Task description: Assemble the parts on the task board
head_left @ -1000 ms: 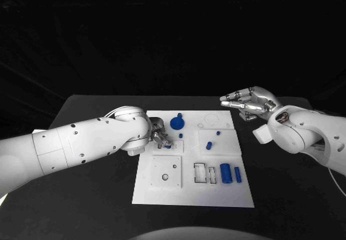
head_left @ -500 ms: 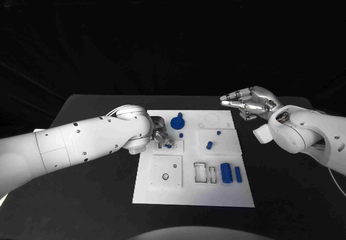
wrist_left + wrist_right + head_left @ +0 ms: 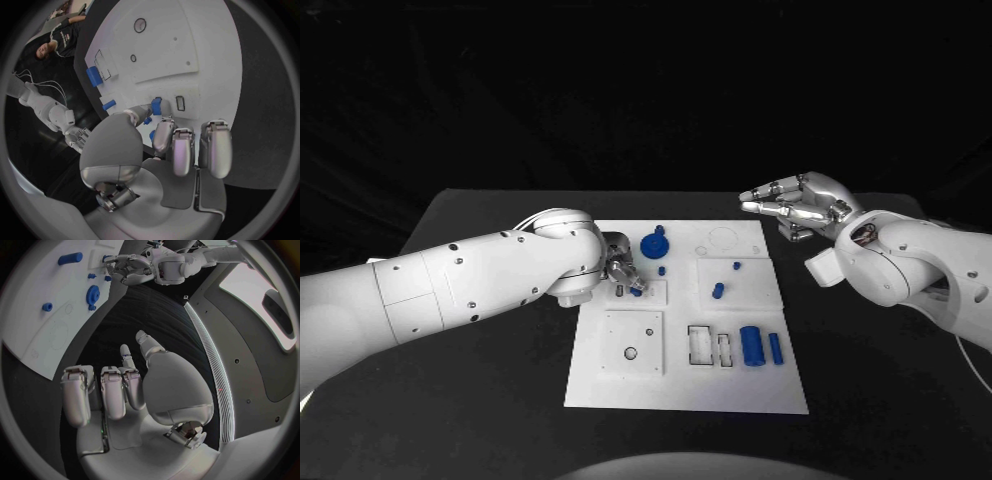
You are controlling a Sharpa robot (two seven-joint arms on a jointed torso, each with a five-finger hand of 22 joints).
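Left robot hand (image 3: 620, 271) pinches a small blue part (image 3: 156, 105) at a slot on the task board (image 3: 687, 385). Right robot hand (image 3: 798, 204) hovers off-board, fingers curled, empty. Gear (image 3: 656, 243), cylinders (image 3: 753, 346) loose: mostly unassembled, judging by layout.

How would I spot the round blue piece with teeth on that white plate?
Start at the task board, the white plate mid-table, and look to its far edge, just past the left hand. The gear sits there; unlike the plain blue pegs and cylinders nearby, it is a flat toothed disc.
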